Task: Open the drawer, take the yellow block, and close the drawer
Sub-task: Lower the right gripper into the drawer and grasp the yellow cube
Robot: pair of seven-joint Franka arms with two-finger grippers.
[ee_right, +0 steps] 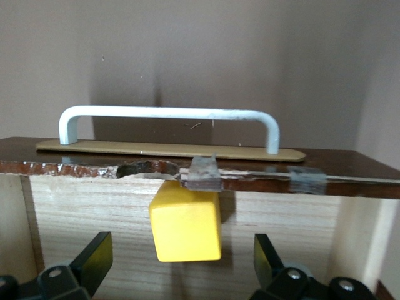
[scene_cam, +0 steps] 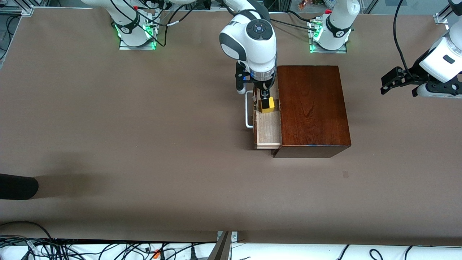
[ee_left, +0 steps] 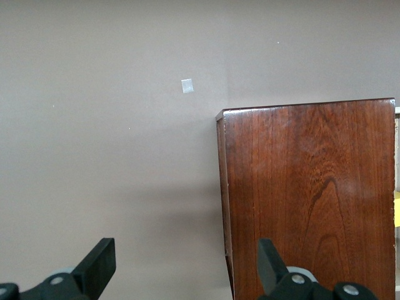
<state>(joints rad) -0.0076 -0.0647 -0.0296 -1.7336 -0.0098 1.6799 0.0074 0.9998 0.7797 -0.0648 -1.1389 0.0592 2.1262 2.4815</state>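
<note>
Hanging over the open drawer, right gripper, jaws apart, straddling nothing. Lying inside on the pale floor, against the dark front: yellow block, at about 12 o'clock from the drawer's middle in the front view. Waiting off the wooden box, toward 2 o'clock over the table: left gripper, jaws spread.

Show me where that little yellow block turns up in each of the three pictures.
Front view: the yellow block lies in the open drawer, under the right gripper.
Left wrist view: the block cannot be made out; mostly the wooden box shows.
Right wrist view: centre, between the open fingers.
Shared landmark: the white handle, also.
</note>
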